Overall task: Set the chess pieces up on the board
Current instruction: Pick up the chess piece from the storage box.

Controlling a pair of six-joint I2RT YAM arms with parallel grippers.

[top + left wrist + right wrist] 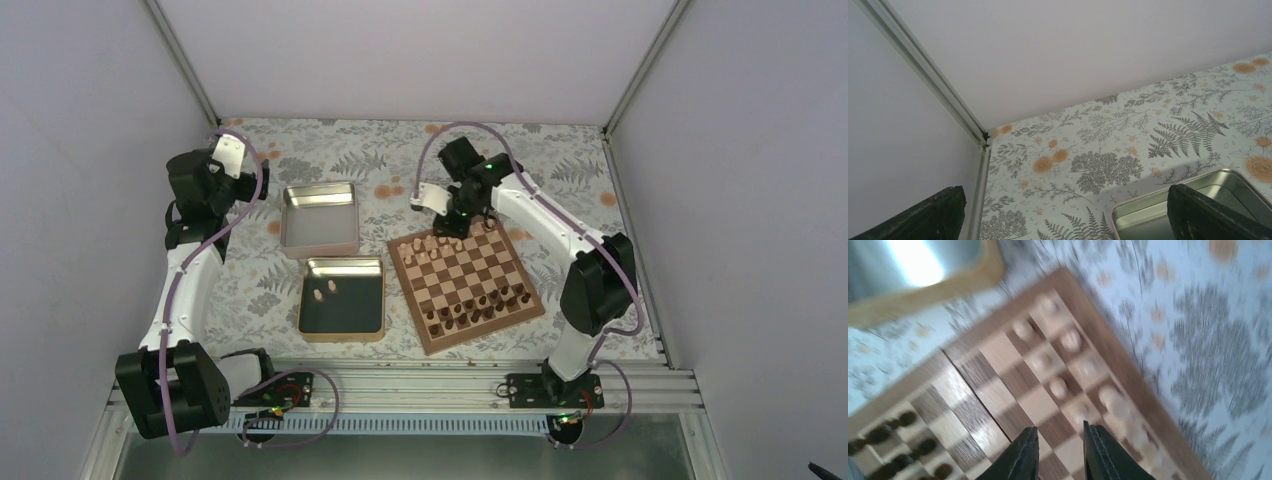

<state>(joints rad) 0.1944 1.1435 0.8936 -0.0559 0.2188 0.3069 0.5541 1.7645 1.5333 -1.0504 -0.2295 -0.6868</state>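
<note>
Two arms reach over a fern-printed tabletop (560,170). The chessboard (467,285) lies askew right of centre, with a silver tin (320,228) and a gold-rimmed tin (350,312) to its left. The left gripper (1064,192) hangs near the far left corner, fingers spread wide and empty. The right gripper (1060,452) hovers over the board's far side, fingers narrowly parted with nothing between them. Pale chess pieces (437,250) stand along the far rows and dark chessmen (480,303) along the near ones. Two pale pieces (331,288) lie in the gold-rimmed tin.

Soft, even light fills the top view. Motion blur smears the board (1013,365) beyond the right gripper's (1060,435) jaws; glare whitens the tin (918,262).
</note>
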